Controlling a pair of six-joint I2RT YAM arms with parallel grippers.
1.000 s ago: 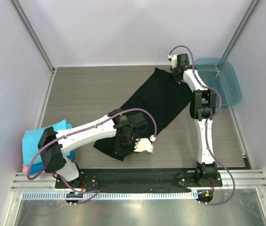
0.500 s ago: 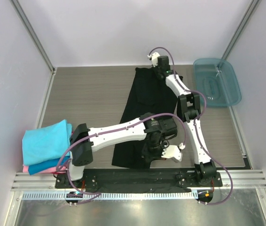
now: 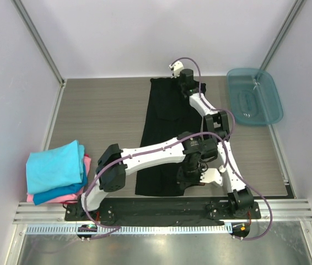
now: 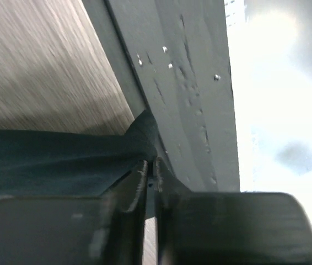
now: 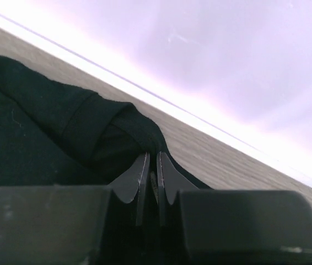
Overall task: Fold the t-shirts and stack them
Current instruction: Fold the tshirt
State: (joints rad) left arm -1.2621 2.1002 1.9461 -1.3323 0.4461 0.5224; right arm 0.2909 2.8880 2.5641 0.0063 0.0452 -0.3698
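Nearest the arm bases, the left end effector [image 4: 150,167] is clenched on the near right corner of the large black cloth t-shirt [image 3: 164,127], its two dark fingers pressed together with a fold of the dark fabric pinched between them, just above the near edge of the grey wood-grain worktop [image 3: 101,116]. The black t-shirt lies as a long, narrow strip running from that near edge straight away towards the far edge, roughly in the middle of the worktop. Well apart from it, at the near left corner, sits a stack of folded t-shirts: a turquoise one [image 3: 54,165] on top, a blue one [image 3: 51,194] under it and a pink one [image 3: 86,162] showing at the bottom. At the far end of the strip, the right end effector [image 5: 151,161] is likewise clamped on a bunched ridge of the black fabric. A translucent teal plastic tray [image 3: 266,110] rests at the far right corner, apart from the shirt.
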